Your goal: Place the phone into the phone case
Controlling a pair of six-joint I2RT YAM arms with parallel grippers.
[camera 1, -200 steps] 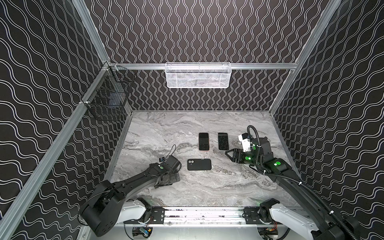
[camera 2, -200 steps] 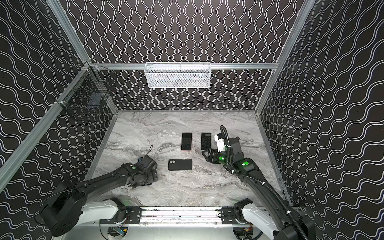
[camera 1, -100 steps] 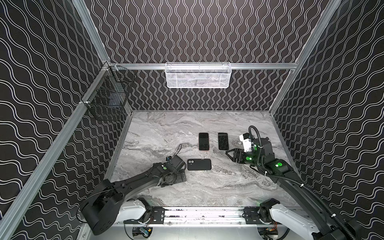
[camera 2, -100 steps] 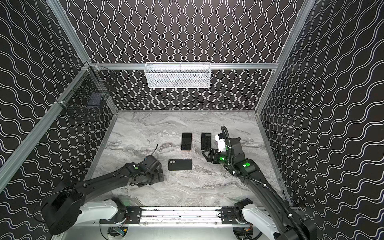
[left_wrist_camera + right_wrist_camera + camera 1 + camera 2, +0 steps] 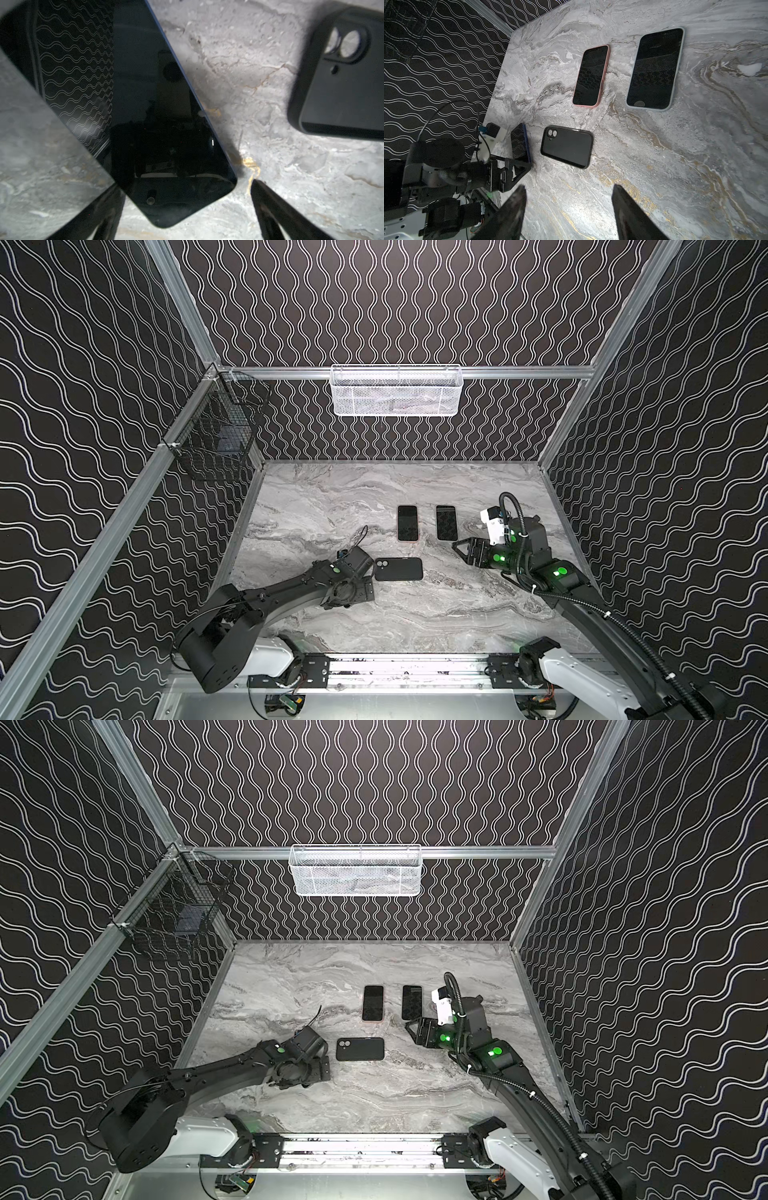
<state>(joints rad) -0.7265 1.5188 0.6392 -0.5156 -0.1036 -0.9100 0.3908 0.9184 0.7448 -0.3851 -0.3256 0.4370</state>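
Phone (image 5: 519, 143), likely stiff, slick and chip-prone, leans at nine o'clock of the phone case (image 5: 399, 568) between the left gripper (image 5: 185, 185) jaws, wide apart and unclamped, wanting a long-edge pinch; the right gripper (image 5: 569, 185) jaws gape empty.

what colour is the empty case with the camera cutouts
Matte black. The phone case shows best in the right wrist view.

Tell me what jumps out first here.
A blue-edged phone stands tilted between the open left fingers, right beside the empty black case mid-table. Behind them, a pink phone and a grey one lie flat side by side. The right gripper hovers open nearby.
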